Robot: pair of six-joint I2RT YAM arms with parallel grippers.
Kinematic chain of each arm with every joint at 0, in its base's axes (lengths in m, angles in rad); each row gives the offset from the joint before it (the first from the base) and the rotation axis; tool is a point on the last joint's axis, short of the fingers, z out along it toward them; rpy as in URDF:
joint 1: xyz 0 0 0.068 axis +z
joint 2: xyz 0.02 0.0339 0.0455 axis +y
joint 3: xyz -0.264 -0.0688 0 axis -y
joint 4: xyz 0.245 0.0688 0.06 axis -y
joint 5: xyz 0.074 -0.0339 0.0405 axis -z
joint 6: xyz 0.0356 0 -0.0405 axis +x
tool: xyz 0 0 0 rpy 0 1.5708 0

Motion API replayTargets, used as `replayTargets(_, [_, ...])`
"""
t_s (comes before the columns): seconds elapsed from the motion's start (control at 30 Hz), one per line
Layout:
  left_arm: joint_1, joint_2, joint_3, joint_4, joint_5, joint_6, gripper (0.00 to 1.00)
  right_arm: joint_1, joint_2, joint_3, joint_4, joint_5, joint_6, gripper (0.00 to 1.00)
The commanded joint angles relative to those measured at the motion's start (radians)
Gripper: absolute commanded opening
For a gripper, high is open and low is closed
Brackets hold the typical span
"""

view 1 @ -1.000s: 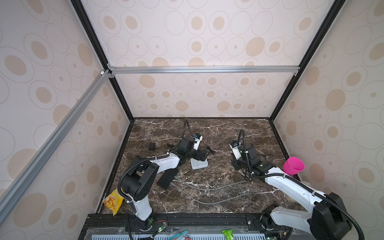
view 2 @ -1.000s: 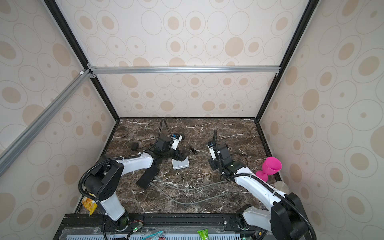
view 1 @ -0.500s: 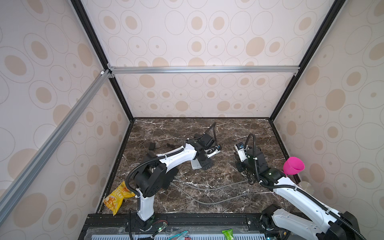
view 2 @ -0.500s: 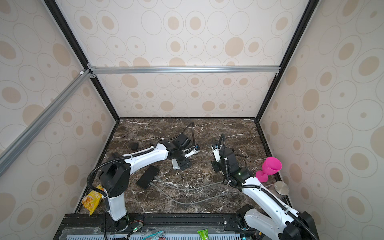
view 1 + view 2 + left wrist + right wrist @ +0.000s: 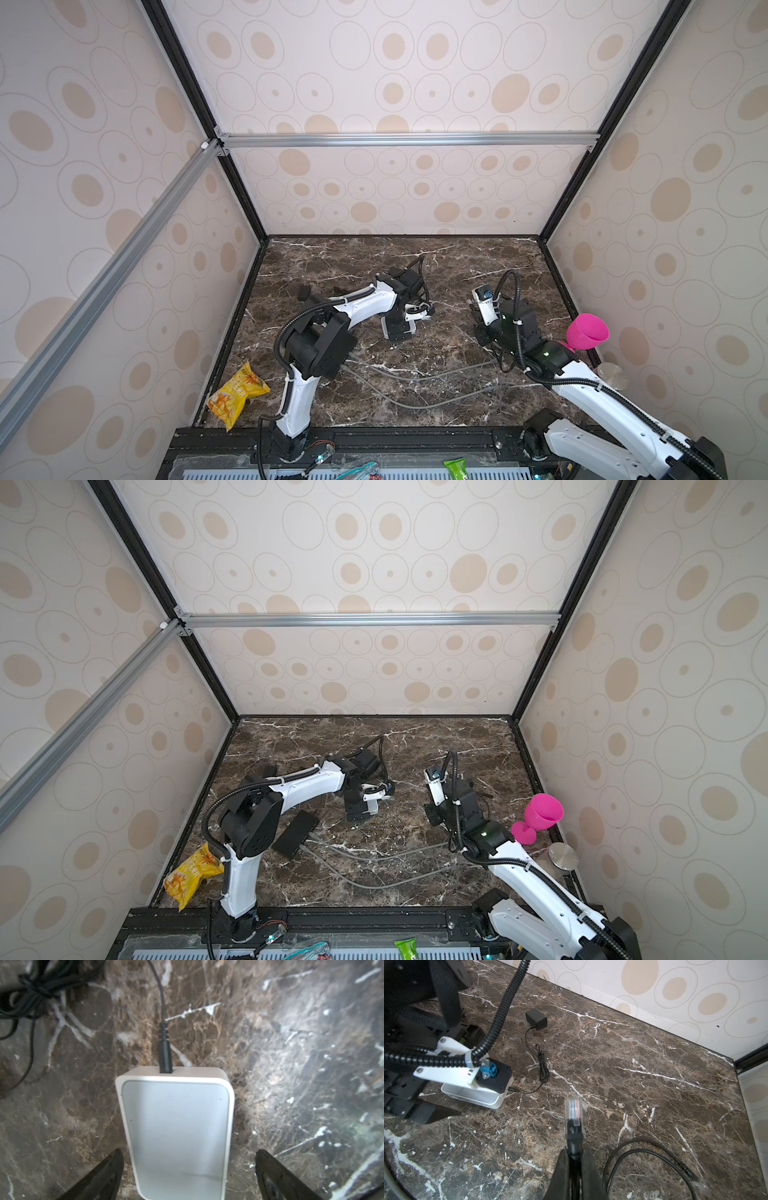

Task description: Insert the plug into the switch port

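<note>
The switch is a flat white box on the marble floor, with a black power lead plugged into its far end. My left gripper hovers open over it, one black finger on either side of its near end, clear of the sides. Both top views show the switch under that gripper. My right gripper is shut on the black boot of a cable whose clear plug sticks out ahead, well apart from the switch. The switch's ports are hidden.
A black power adapter lies near the back with its thin lead bundled. Black cable loops trail beside my right gripper. A flat black box, grey cables, a yellow snack bag and a pink goblet sit around.
The left arm has come down and turned its wrist, and its open gripper now stands over the switch. The right arm has shifted its pose, still holding the plug.
</note>
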Motion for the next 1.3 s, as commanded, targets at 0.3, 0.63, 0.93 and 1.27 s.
replayTargets(0.3, [0.054, 0.157, 0.184, -0.185, 0.221, -0.052, 0.97, -0.001, -0.021, -0.007, 0.010, -0.014, -0.002, 0.00])
replayTargets(0.63, [0.078, 0.143, 0.178, -0.180, 0.278, -0.153, 0.76, -0.001, -0.026, -0.005, 0.006, -0.012, 0.001, 0.00])
replayTargets(0.93, [0.096, 0.110, 0.182, -0.040, 0.168, -0.426, 0.71, -0.001, -0.036, -0.007, 0.002, -0.015, 0.002, 0.00])
replayTargets(1.27, [0.121, 0.102, 0.203, 0.024, 0.043, -0.785, 0.74, 0.000, -0.047, -0.010, 0.001, -0.019, 0.004, 0.00])
